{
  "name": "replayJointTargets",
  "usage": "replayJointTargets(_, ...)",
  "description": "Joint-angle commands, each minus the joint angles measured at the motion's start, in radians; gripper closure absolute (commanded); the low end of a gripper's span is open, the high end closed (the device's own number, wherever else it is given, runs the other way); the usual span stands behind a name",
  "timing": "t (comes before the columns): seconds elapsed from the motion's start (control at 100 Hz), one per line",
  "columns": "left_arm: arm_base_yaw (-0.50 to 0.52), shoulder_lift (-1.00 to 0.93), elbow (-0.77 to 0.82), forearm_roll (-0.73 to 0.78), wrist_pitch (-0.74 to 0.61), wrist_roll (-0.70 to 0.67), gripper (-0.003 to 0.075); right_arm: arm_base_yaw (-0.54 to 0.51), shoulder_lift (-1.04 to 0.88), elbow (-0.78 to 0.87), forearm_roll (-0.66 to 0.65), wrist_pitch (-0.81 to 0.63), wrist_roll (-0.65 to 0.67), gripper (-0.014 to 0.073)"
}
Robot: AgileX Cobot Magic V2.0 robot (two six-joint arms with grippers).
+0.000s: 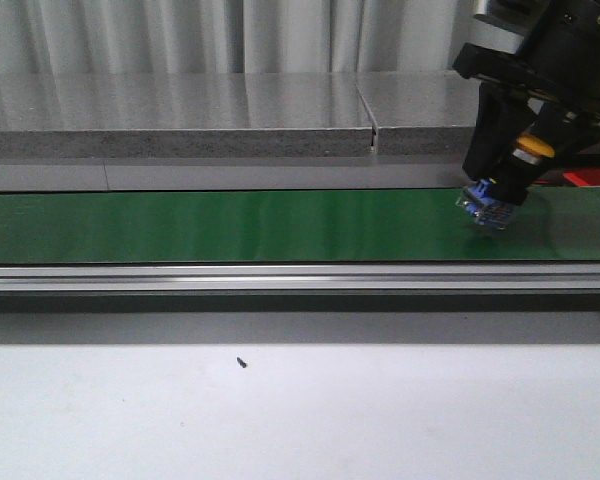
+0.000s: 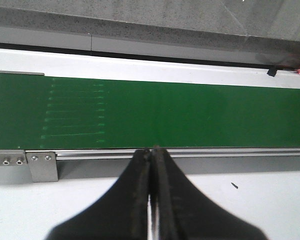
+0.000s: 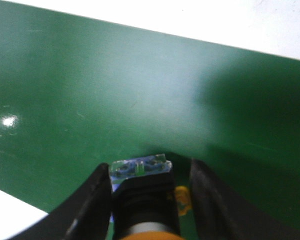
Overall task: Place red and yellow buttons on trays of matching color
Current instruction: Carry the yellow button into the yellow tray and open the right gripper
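My right claw [image 1: 492,205] is down at the belt [image 1: 230,225] with a yellow button [image 1: 533,147] between the fingers. In the right wrist view the button [image 3: 146,200] sits against both fingers, so I'm actually clamped on it. Its clear, blue-ish base is just above or touching the belt at the belt's right end, hard to say which.

My left claw [image 2: 153,200] is pressed together on nothing, hanging over the white table just in front of the belt.

Progress-wise: I'd say under way. There's a red thing [image 1: 592,178] just past the belt's right end, maybe a tray, but I see no yellow tray and no red button anywhere.
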Motion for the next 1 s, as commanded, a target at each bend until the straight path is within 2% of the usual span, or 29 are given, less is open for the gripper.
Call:
replayJointTargets(0.0,0.002,0.006,-0.026,-0.011,-0.070,-0.008,0.0738,0.000,-0.067,-0.035,0.010,-0.022,-0.010,0.0383)
replayJointTargets(0.21,0.002,0.006,-0.026,-0.011,-0.070,-0.008,0.0738,-0.018,-0.162,0.008,-0.022,-0.026,-0.010,0.0383)
replayJointTargets(0.44,0.002,0.006,-0.026,-0.011,-0.070,-0.008,0.0739,-0.127,-0.297,0.106,-0.022,-0.020,0.001,0.0383)
replayJointTargets(0.75,0.002,0.006,-0.026,-0.011,-0.070,-0.008,0.0739,-0.409,-0.474,0.245,-0.048,0.016,0.014,0.0383)
replayJointTargets(0.99,0.002,0.006,-0.026,-0.011,-0.070,-0.008,0.0739,-0.671,-0.518,0.260,-0.104,0.049,0.149,0.0383)
